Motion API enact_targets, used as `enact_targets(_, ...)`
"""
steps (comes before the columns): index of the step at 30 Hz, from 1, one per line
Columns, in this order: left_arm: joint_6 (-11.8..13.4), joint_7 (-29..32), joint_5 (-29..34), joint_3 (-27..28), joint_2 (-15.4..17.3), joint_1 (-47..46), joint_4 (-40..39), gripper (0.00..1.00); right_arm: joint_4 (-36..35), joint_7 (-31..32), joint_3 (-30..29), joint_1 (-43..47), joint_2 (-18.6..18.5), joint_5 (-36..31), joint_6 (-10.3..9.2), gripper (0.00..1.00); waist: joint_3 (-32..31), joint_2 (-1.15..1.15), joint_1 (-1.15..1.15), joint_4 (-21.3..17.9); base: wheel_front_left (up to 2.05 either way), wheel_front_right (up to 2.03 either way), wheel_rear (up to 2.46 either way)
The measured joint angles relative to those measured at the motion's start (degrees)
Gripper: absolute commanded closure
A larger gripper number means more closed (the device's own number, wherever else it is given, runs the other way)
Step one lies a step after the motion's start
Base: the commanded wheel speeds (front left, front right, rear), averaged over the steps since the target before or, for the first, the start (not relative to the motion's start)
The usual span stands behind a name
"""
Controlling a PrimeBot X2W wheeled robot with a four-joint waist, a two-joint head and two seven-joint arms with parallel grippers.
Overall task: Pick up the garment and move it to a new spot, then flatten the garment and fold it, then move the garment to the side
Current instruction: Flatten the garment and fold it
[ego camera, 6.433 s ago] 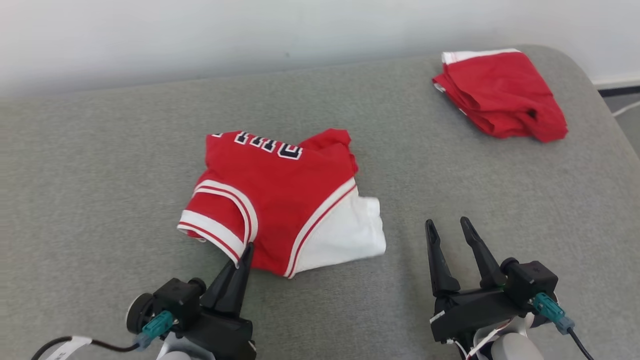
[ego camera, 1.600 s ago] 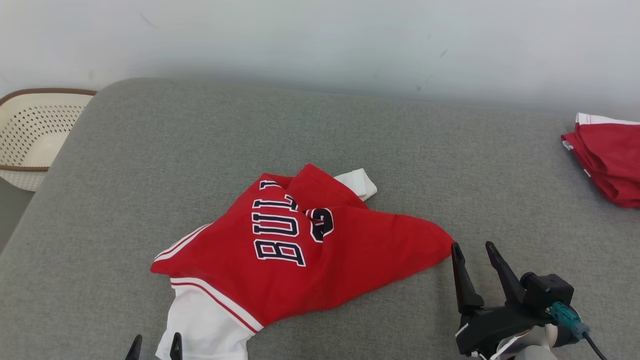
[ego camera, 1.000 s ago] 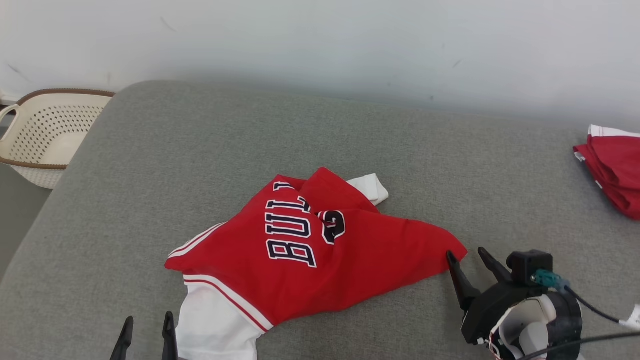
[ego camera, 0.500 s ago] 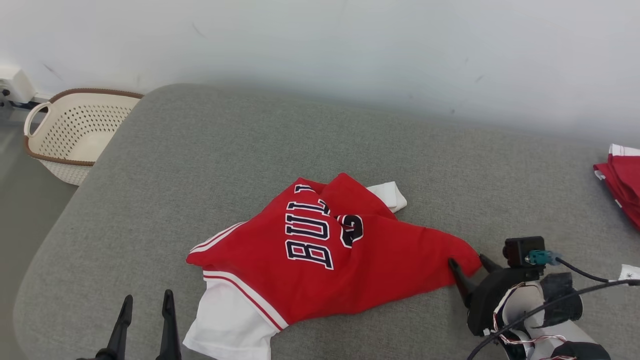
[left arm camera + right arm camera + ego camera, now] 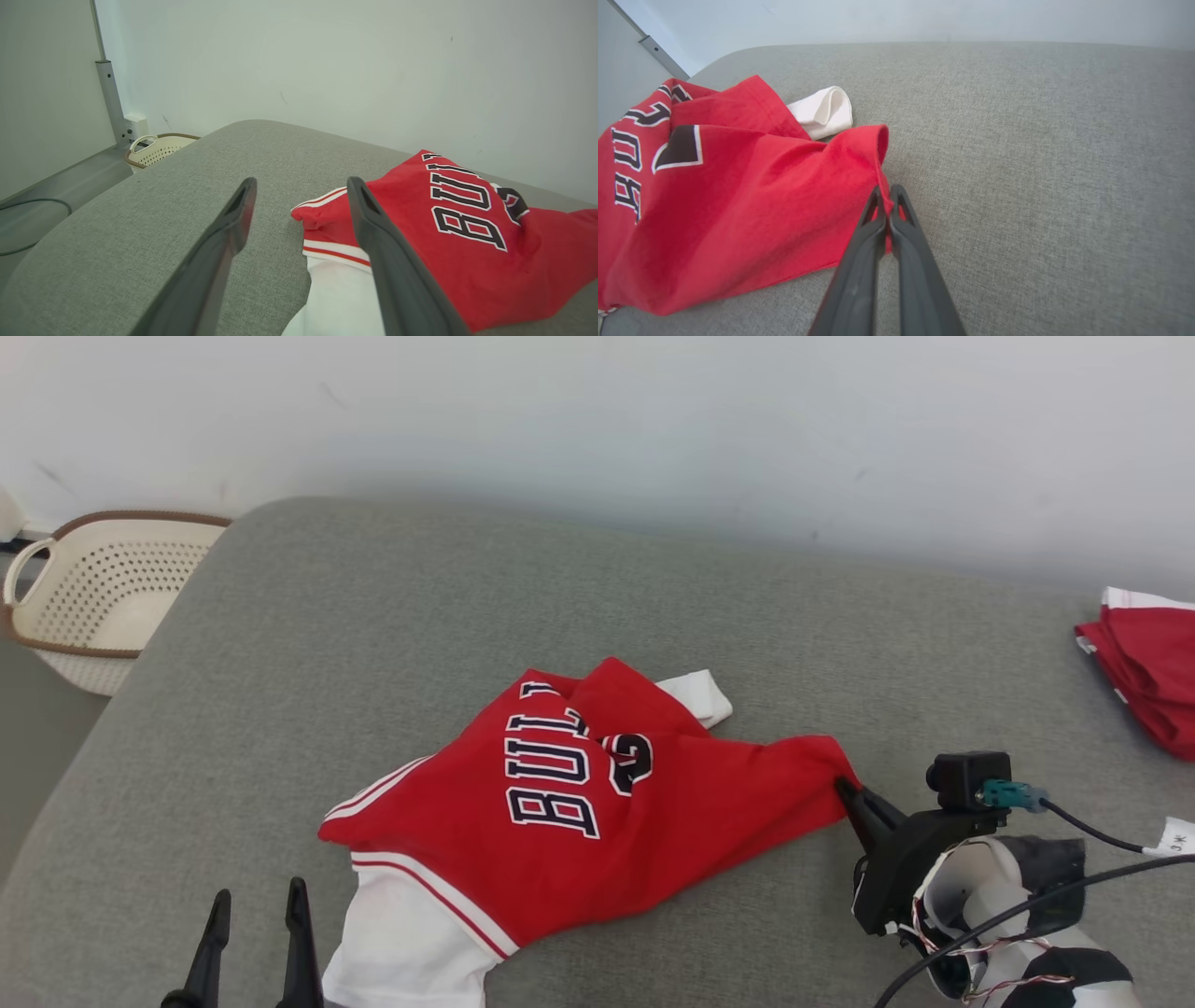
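On the gray cushion (image 5: 560, 597) you have the red and white shirt (image 5: 579, 812) lying rumpled near the middle, your right claw (image 5: 845, 791) pinched tight on its 3 o'clock corner, and your left claw (image 5: 259, 893) at its 7 o'clock, spread wide, holding nothing.

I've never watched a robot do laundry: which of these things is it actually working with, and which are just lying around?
In the job: red jersey, corner pinched in the shut right gripper; open left gripper beside the white sleeve.
Lying about: folded red garment at the right; cream basket at the left; grey cushion underneath.
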Motion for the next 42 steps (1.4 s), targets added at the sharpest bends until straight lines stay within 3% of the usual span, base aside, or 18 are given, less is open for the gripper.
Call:
enact_targets(7,-0.05,-0.01,0.26,1.46,-0.31,1.05,-0.14,0.00,-11.51,-1.47,-0.80,3.78,-4.27,4.09,0.00,1.00,-0.59,0.00,0.00,-3.39,0.00,0.00,0.00)
enact_targets(19,-0.36,0.00,0.40,2.58,-0.53,1.30,-0.49,0.00,-40.03,11.35,-11.09,19.48,-10.88,10.48,0.00,1.00,-0.47,0.00,0.00,-9.27,0.00,0.00,0.00)
enact_targets(26,-0.40,0.00,0.11,2.71,-0.53,1.27,-0.35,0.00,-53.42,22.90,-18.24,31.66,-10.49,10.68,0.00,1.00,0.26,0.00,0.00,-9.68,0.00,0.00,0.00)
enact_targets(31,-0.44,0.00,-0.03,2.66,-0.53,1.13,-0.08,0.00,-55.16,29.95,-22.68,37.17,-8.61,7.83,0.00,1.00,0.58,0.00,0.00,-9.52,0.00,0.00,0.00)
enact_targets(32,-0.44,0.00,-0.03,2.56,-0.54,1.08,-0.08,0.00,-54.95,30.14,-24.12,37.41,-7.86,5.89,0.00,0.95,0.65,0.00,0.00,-9.44,0.00,0.00,0.00)
enact_targets(33,-0.44,0.00,-0.03,2.52,-0.54,1.01,-0.03,0.00,-54.84,30.09,-25.55,37.42,-7.11,3.54,0.00,0.27,0.70,0.00,0.00,-9.36,0.00,0.00,0.00)
enact_targets(34,-0.45,0.00,-0.03,2.47,-0.54,0.97,0.01,0.00,-54.82,30.05,-26.99,37.37,-6.31,1.53,0.00,0.00,0.75,0.00,0.00,-9.27,0.00,0.00,0.00)
enact_targets(37,-0.46,0.00,-0.02,2.25,-0.54,0.92,0.08,0.00,-55.51,29.81,-29.73,37.26,-3.52,-4.30,0.00,0.00,0.75,0.00,0.00,-8.80,0.00,0.00,0.00)
enact_targets(42,-0.44,0.00,0.05,2.23,-0.54,0.91,0.13,0.00,-56.78,29.62,-30.80,37.10,-1.48,-6.31,0.00,0.00,0.61,0.00,0.00,-8.16,0.00,0.00,0.00)
